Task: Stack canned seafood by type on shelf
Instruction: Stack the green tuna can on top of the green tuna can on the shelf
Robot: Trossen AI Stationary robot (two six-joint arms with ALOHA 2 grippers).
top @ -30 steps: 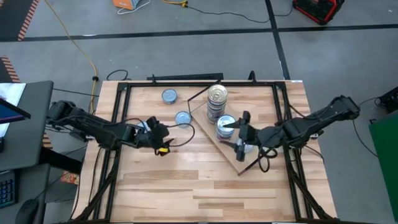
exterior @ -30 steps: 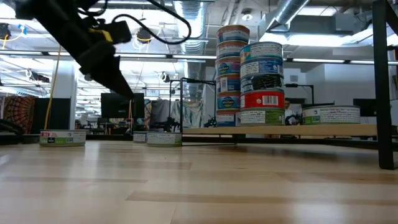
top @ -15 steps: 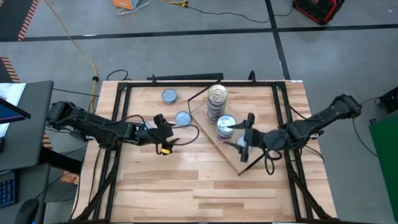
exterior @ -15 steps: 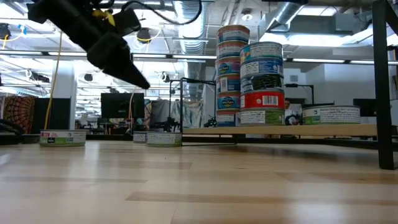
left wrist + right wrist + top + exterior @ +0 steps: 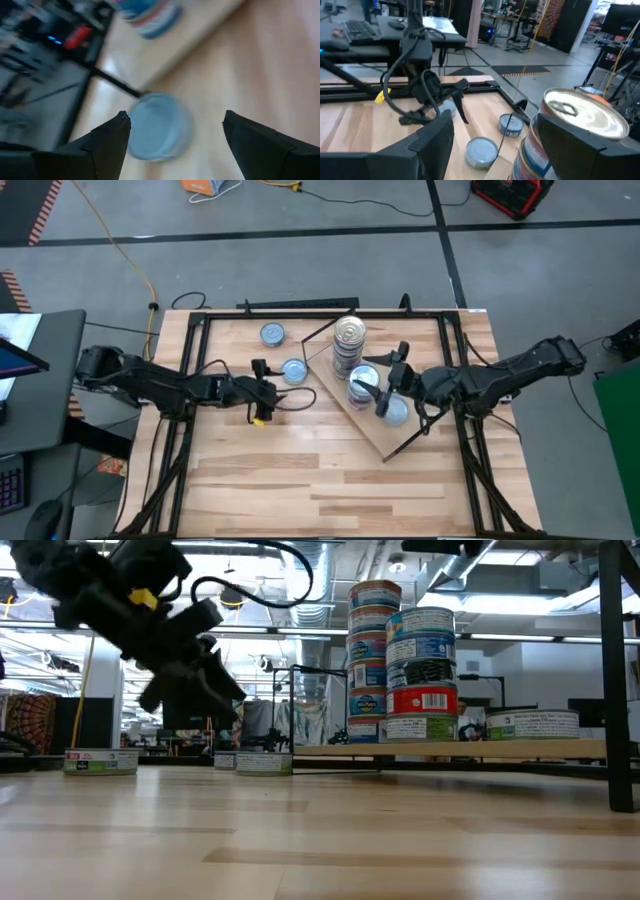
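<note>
Two tin stacks [image 5: 349, 340] on the shelf [image 5: 372, 432]; four tins [image 5: 272, 334] loose.

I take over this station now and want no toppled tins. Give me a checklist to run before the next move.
1. Left gripper open, holding nothing: ok.
2. Loose tin on the table lines up between its fingers in the left wrist view: ok.
3. Other loose tins sit apart from it: ok.
4. Right gripper open, empty: ok.
5. Right gripper well away from the shorter stack: not ok, it hovers right beside it.
6. Taller stack upright on the shelf: ok.
</note>
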